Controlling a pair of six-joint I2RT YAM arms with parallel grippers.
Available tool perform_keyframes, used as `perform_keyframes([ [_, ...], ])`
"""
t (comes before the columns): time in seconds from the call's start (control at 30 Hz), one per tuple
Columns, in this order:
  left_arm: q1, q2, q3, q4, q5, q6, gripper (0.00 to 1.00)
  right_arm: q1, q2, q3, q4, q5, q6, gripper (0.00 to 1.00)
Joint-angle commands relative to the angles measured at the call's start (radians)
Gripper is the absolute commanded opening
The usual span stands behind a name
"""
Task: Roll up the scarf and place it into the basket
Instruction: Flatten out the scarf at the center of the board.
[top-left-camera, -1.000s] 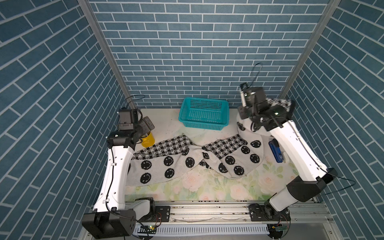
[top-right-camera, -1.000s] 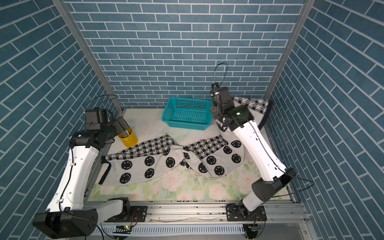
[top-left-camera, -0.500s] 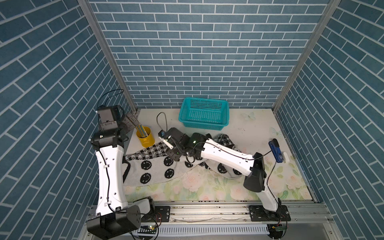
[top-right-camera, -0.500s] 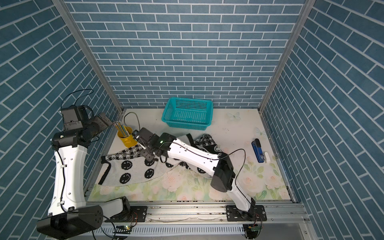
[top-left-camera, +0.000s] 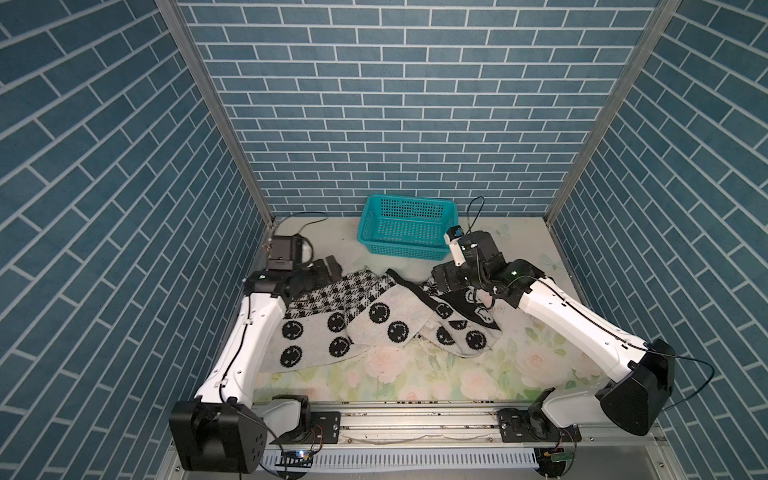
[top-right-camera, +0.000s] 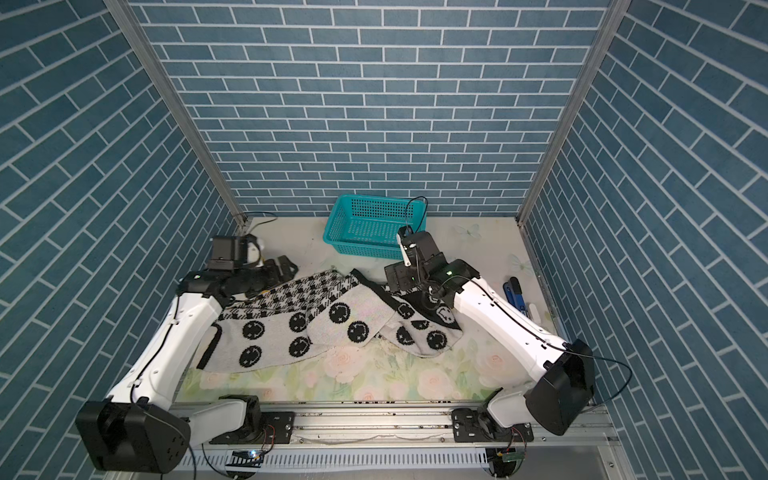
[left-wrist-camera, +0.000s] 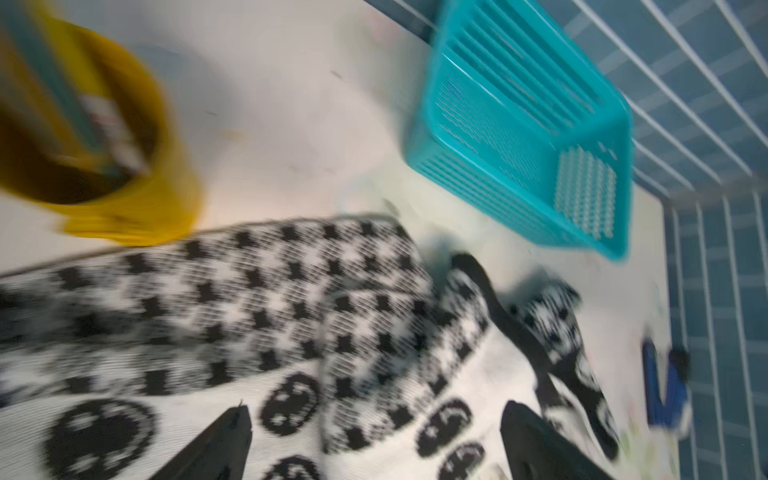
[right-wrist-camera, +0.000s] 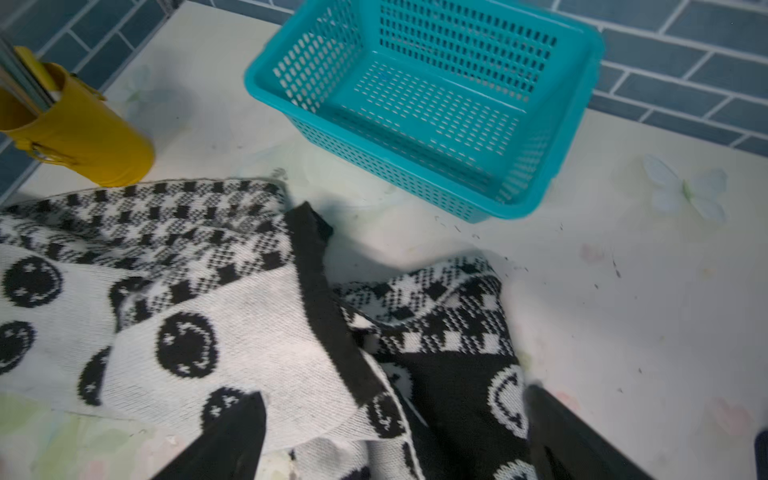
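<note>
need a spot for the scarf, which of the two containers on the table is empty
The teal mesh basket: nothing lies inside it. The yellow cup is smaller and already has long thin things standing in it.

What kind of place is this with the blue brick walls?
Probably a robot practice booth: two white arms bolted to a metal rail, brick-patterned panels closing in one small flowery table, and a scarf and basket laid out.

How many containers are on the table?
2. The teal basket stands empty at the back centre; the yellow cup, on the left arm's side, shows only in wrist views. The arms could hide more.
</note>
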Motion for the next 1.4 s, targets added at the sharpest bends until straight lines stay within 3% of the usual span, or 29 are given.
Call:
perform_keyframes([
  [0.0, -0.178, 0.028, -0.011, 0.089, -0.003, -0.059, 1.00, -0.058, 0.005, -0.139, 0.056, -0.101, 0.021, 1.00],
  [0.23, -0.420, 0.323, 0.067, 0.127, -0.111, -0.108, 1.00, -0.093, -0.023, -0.285, 0.136, -0.162, 0.042, 1.00],
  [0.53, -0.662, 0.674, 0.438, -0.067, -0.418, -0.162, 1.00, -0.213, -0.096, -0.426, 0.177, -0.141, 0.057, 0.99],
  [0.73, -0.719, 0.877, 0.607, -0.230, -0.529, -0.165, 1.00, -0.333, -0.111, -0.498, 0.192, -0.157, 0.046, 0.95],
  [0.97, -0.717, 0.821, 0.515, -0.222, -0.565, -0.183, 0.93, -0.431, -0.107, -0.541, 0.231, -0.190, 0.027, 0.93],
  [1.07, -0.712, 0.821, 0.501, -0.235, -0.573, -0.189, 0.82, -0.440, -0.092, -0.533, 0.247, -0.190, 0.026, 0.93],
  [1.1, -0.711, 0.819, 0.494, -0.235, -0.576, -0.191, 0.73, -0.441, -0.084, -0.530, 0.251, -0.190, 0.027, 0.93],
  [1.23, -0.694, 0.777, 0.447, -0.238, -0.604, -0.209, 0.10, -0.442, -0.070, -0.524, 0.266, -0.191, 0.029, 0.92],
  [1.27, -0.686, 0.757, 0.429, -0.237, -0.611, -0.212, 0.00, -0.442, -0.067, -0.524, 0.268, -0.218, 0.027, 0.92],
  [1.37, -0.650, 0.686, 0.350, -0.229, -0.620, -0.213, 0.00, -0.442, -0.050, -0.517, 0.275, -0.223, 0.024, 0.92],
])
